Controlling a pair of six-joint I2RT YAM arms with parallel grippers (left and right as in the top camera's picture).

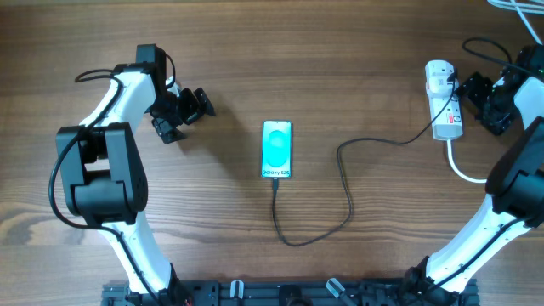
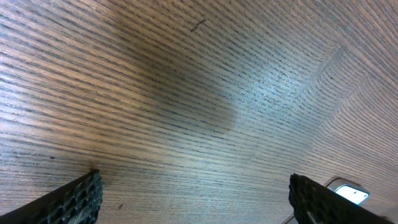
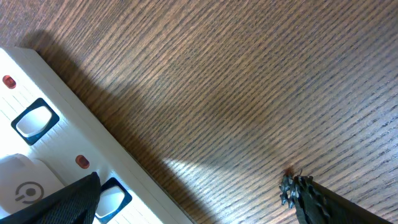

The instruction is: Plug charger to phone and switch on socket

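From overhead, the left gripper (image 1: pixel 189 117) hangs over bare wood at the far left, its jaws spread wide with nothing between them. Its wrist camera confirms this: the two ribbed fingers (image 2: pixel 73 200) frame only wood grain, and a lit corner of the phone (image 2: pixel 349 193) peeks in at the lower right edge, which shows the tool faces toward it from well apart.

The phone (image 1: pixel 277 150) lies flat at the middle of the table (image 1: pixel 212 221), its teal screen up and its white text band at the near end. The charger (image 1: pixel 344 183) meets that near end, loops toward the near edge, then curves right and far to a white plug (image 1: pixel 448 82) in the socket (image 1: pixel 444 110). Whether the tip is fully seated in the phone cannot be told from above.

The socket lies at the far right, with a thicker white cable (image 1: pixel 460 167) leaving its near end. The right gripper (image 1: pixel 482 104) sits just beside it on the right, also released and holding nothing. Only its wrist view shows the detail on the strip (image 3: pixel 68 134): white rocker switches (image 3: pixel 34 119), small red indicators (image 3: pixel 82 162), and one black finger (image 3: pixel 65 202) overlapping the strip's edge; contact cannot be judged.

The surface is brown wood-grain. A black rail (image 1: pixel 255 294) runs along its near edge, and white cables (image 1: pixel 520 10) cross the far right corner.
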